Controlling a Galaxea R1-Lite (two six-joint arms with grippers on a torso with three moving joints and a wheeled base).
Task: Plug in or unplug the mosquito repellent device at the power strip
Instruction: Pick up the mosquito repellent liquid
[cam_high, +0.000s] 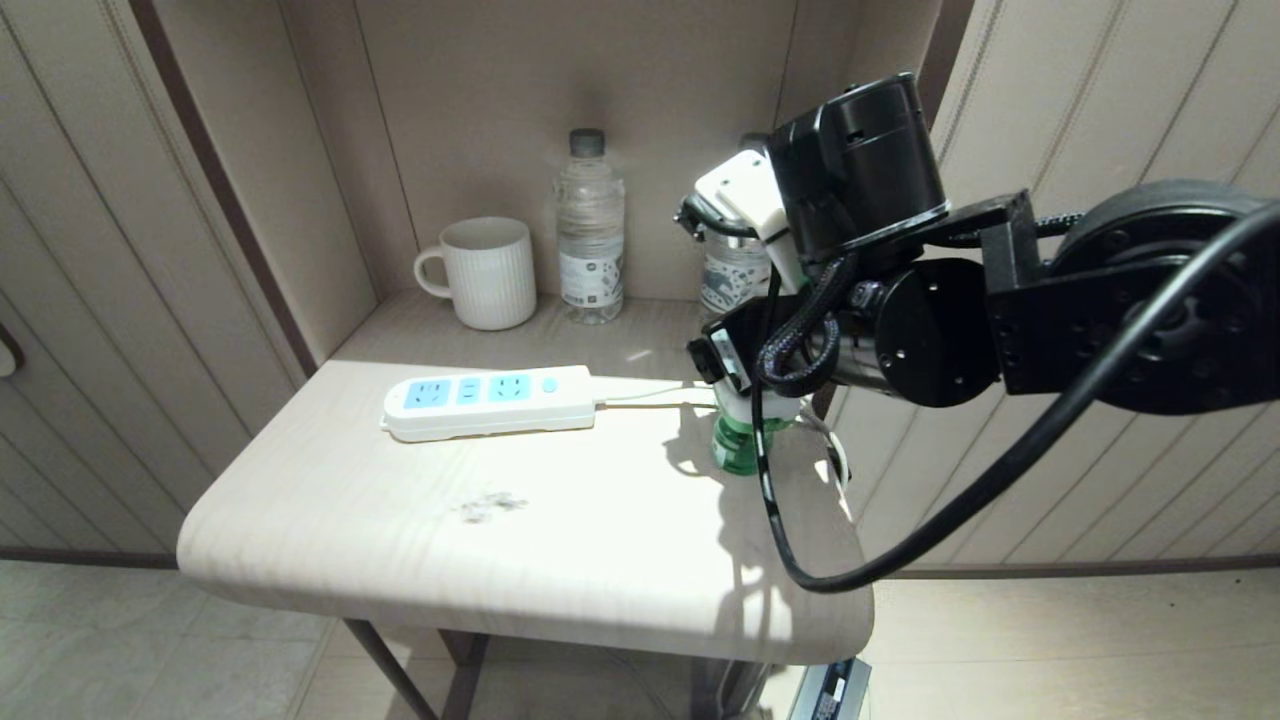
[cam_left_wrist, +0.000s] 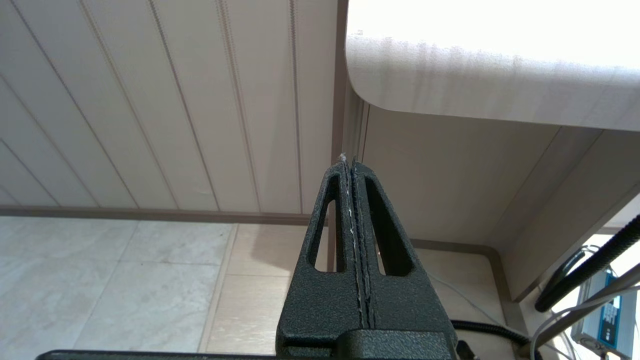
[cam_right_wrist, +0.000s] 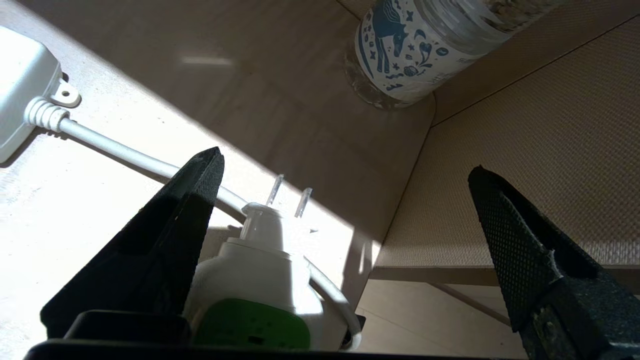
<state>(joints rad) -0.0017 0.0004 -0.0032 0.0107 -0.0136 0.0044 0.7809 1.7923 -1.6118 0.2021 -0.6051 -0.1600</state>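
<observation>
Table (cam_high: 560, 560): power strip (cam_high: 490, 402) lies left of centre, all three sockets empty, cord running right.
Right gripper (cam_right_wrist: 345, 210) at right edge, fingers spread wide, straddling repellent device (cam_high: 742, 445), one finger close beside it; not gripping.
Device stands unplugged, prongs (cam_right_wrist: 289, 196) bare, well apart from strip.
Left gripper (cam_left_wrist: 352, 162) parked below table edge, closed, empty.
Judgement: plugging barely begun; grasp, carry, insertion all remain.
</observation>
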